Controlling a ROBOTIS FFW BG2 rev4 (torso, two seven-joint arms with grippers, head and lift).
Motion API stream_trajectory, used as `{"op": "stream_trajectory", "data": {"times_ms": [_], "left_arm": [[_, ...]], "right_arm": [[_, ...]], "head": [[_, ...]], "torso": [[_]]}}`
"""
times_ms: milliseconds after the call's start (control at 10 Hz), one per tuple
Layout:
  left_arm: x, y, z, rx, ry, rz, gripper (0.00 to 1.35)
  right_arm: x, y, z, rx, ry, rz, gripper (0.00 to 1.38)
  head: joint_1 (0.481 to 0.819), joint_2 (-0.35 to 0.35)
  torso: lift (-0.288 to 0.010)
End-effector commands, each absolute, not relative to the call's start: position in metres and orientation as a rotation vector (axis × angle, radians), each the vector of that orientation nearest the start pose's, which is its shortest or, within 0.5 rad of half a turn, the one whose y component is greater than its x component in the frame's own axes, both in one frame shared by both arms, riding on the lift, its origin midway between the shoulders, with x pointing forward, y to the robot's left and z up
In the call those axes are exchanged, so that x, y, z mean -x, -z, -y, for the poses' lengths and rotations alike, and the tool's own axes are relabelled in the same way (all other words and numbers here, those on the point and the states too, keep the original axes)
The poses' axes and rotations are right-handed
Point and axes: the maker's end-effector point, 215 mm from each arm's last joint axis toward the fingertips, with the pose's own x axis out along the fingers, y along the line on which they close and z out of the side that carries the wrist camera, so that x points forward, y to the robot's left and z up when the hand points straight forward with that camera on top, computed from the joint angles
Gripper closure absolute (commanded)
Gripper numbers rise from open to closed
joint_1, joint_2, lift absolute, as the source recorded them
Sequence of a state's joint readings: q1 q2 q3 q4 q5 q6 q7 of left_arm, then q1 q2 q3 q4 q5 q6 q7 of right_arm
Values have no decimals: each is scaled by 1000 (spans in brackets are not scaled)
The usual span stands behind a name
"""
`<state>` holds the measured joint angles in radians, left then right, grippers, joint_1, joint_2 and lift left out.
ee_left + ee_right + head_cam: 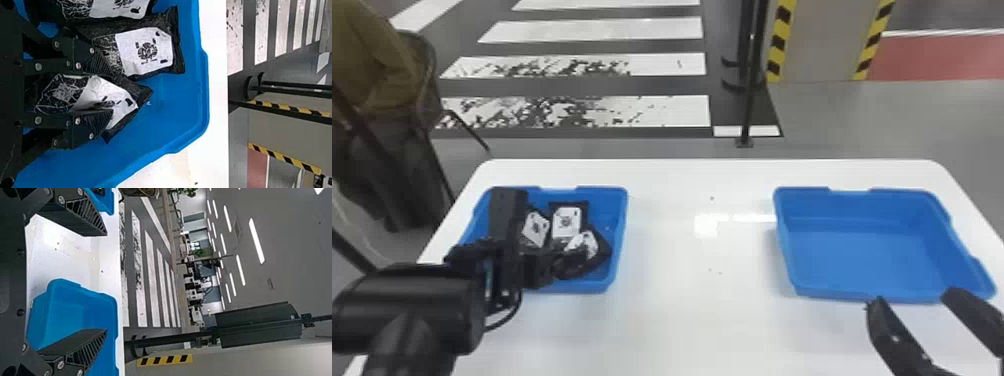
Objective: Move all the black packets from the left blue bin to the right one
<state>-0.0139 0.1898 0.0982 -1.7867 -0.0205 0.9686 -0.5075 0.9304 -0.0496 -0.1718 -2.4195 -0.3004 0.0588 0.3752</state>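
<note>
Over in the left blue bin (621, 220), the left gripper (110, 92) pinches a black packet (88, 94) by its sides, probably for a secure lift past the other packets (147, 51), while the right gripper (913, 296) hangs wide near the right blue bin (862, 250).

White-labelled black packets (566, 221), bunched askew in left blue bin (618, 240), right blue bin (862, 257) well apart

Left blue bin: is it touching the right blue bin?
Apart: in the head view, white table separates the left bin from the right bin.
</note>
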Motion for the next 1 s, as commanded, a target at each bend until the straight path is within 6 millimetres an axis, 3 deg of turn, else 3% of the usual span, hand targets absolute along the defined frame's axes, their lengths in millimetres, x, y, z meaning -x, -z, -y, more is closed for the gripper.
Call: {"op": "stream_trajectory", "data": {"times_ms": [0, 100, 300, 500, 600, 900], "left_arm": [[-508, 467, -266, 68, 322, -722, 1162], [-498, 451, -271, 65, 311, -702, 1164], [-481, 397, -277, 53, 298, -593, 1164], [-464, 357, -260, 62, 350, -517, 1164], [-454, 344, -242, 84, 398, -490, 1164], [-411, 323, -161, 165, 600, -446, 1164]], "right_arm": [[-324, 297, 216, -162, -299, -99, 153], [-324, 297, 216, -162, -300, -99, 153], [-326, 293, 216, -161, -303, -89, 153], [-339, 290, 198, -241, -361, -64, 153], [-349, 289, 180, -277, -423, -67, 153], [-369, 288, 122, -368, -642, -160, 153]], "head": [[695, 70], [695, 67], [695, 75], [695, 87], [695, 89], [695, 81]], "torso": [[-140], [-140], [-140], [-140], [-140], [-140]]}}
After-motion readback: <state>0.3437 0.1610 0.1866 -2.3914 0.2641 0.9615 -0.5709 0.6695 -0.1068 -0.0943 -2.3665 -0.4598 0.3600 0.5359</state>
